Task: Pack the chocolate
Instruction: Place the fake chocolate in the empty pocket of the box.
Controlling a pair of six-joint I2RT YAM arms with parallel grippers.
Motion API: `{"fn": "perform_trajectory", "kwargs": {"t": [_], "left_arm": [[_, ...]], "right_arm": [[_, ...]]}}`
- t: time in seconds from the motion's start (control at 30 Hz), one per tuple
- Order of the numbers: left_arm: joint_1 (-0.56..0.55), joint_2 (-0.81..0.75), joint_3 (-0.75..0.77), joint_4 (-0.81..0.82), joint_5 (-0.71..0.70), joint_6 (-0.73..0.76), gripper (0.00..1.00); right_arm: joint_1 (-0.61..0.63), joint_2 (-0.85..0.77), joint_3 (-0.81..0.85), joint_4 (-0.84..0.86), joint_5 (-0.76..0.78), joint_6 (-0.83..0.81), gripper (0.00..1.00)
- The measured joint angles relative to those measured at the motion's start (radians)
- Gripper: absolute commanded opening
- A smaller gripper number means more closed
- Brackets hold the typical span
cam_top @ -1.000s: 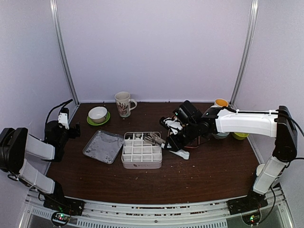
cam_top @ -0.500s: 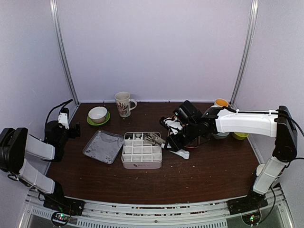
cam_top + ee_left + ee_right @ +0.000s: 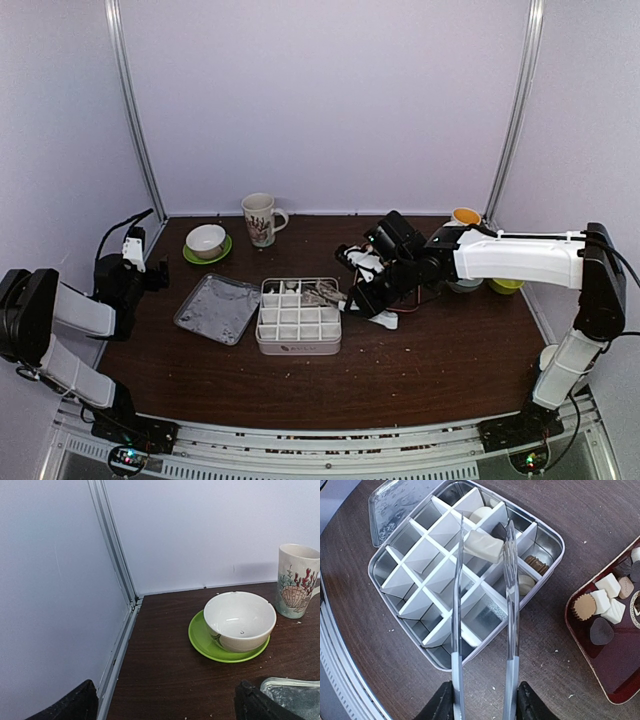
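Box [image 3: 298, 345]: front label too small to read. My right pincer [image 3: 485, 705]: half closed, squeezing tongs [image 3: 510, 605] that pinch one cream chocolate [image 3: 482, 546] above it.

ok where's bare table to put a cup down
Bare table runs wide between the divided tin and the near edge, and behind the tin, right of the mug. Crowded right of the tin: right gripper, tongs, chocolate tray.
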State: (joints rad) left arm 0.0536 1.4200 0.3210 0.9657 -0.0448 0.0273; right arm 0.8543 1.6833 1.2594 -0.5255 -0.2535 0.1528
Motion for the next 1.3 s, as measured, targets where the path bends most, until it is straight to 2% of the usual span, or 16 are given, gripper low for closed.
{"fn": "perform_trajectory", "kwargs": {"t": [0.6, 1.0, 1.3], "left_arm": [[0.000, 0.000, 0.000, 0.000, 0.000, 0.000, 0.98], [0.000, 0.000, 0.000, 0.000, 0.000, 0.000, 0.98], [0.000, 0.000, 0.000, 0.000, 0.000, 0.000, 0.98]], "right_arm": [[0.003, -0.011, -0.002, 0.024, 0.023, 0.000, 0.40], [0.003, -0.220, -0.129, 0.140, 0.179, 0.006, 0.40], [-0.031, -0.294, -0.201, 0.154, 0.295, 0.019, 0.40]]}}
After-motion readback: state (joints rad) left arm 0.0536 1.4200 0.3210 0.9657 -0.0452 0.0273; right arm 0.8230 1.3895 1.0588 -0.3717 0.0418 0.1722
